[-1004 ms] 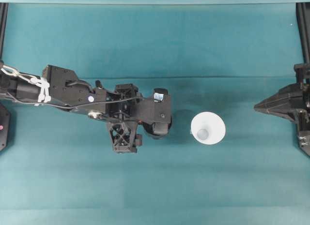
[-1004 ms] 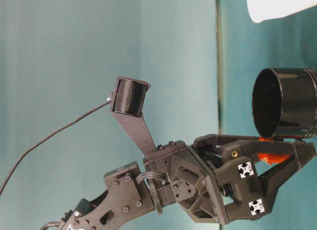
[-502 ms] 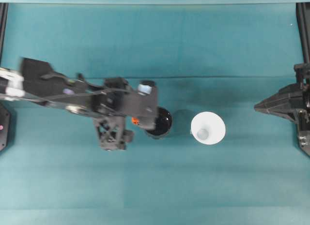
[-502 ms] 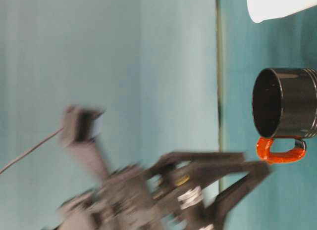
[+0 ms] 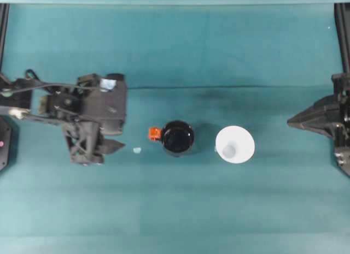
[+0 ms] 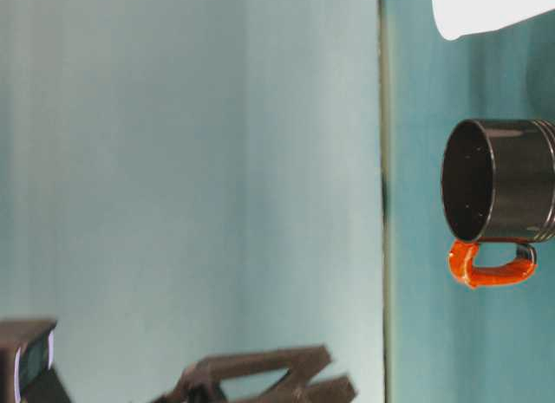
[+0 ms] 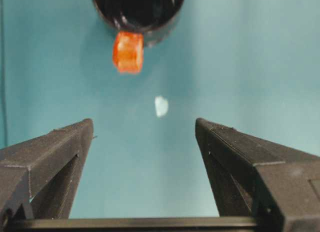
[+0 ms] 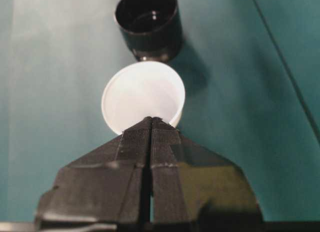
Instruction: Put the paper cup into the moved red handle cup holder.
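1. Paper cup [image 5: 234, 145]: white, upright, standing on the teal table cover [image 5: 175, 210] right of centre in the overhead frame. Wide rim uppermost, smaller greyish base seen inside. Nothing grips it. In the right wrist view it sits mid-frame, just beyond the closed fingertips.
2. Red handle cup holder [image 5: 178, 138]: glossy black, round, upright, open mouth up, at the centre of the overhead frame, just left of the paper cup with a narrow gap between them. Its red-orange handle [image 5: 154, 134] points toward the left of the frame. Interior dark; nothing visible inside. In the left wrist view it lies at the top edge, handle toward the camera.
3. Left gripper [image 5: 116, 146]: left-centre of the overhead frame, apart from the holder. Jaws spread wide, nothing between them; the left wrist view shows both fingers [image 7: 55, 157] far apart over bare cloth.
4. Right gripper [image 8: 151, 123]: fingers pressed together, holding nothing; at the right edge of the overhead frame, well apart from the cup.
5. Small pale scrap [image 5: 136, 150]: on the cloth between the left gripper and the holder's handle.
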Controlling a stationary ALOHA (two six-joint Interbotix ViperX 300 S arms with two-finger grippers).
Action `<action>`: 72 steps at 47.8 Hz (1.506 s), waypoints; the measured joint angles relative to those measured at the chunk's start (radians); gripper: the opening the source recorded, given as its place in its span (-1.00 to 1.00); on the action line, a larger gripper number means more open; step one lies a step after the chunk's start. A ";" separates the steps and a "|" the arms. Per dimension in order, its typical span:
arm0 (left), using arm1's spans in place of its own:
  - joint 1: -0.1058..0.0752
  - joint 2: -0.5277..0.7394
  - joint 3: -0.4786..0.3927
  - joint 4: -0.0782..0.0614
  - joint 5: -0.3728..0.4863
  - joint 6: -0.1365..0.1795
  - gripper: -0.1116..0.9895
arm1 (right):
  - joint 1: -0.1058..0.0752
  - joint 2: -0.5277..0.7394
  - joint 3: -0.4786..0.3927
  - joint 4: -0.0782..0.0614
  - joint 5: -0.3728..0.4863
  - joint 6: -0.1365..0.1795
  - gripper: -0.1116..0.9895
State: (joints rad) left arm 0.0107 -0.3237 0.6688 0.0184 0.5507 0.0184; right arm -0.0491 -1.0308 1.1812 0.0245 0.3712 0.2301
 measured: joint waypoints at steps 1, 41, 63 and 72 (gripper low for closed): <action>0.000 -0.005 0.005 0.000 0.000 -0.003 0.85 | -0.002 0.003 -0.002 0.000 0.000 0.002 -0.99; 0.000 -0.080 0.071 0.002 -0.008 -0.011 0.84 | -0.060 0.166 -0.077 0.002 0.074 0.184 0.67; 0.000 -0.160 0.133 0.002 -0.008 -0.023 0.84 | -0.061 0.390 -0.236 0.003 0.120 0.189 0.80; 0.000 -0.187 0.156 0.002 -0.008 -0.046 0.84 | -0.061 0.560 -0.359 0.003 0.222 0.189 0.79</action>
State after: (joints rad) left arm 0.0107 -0.5108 0.8253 0.0199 0.5430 -0.0276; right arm -0.1104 -0.4709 0.8222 0.0276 0.5937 0.4188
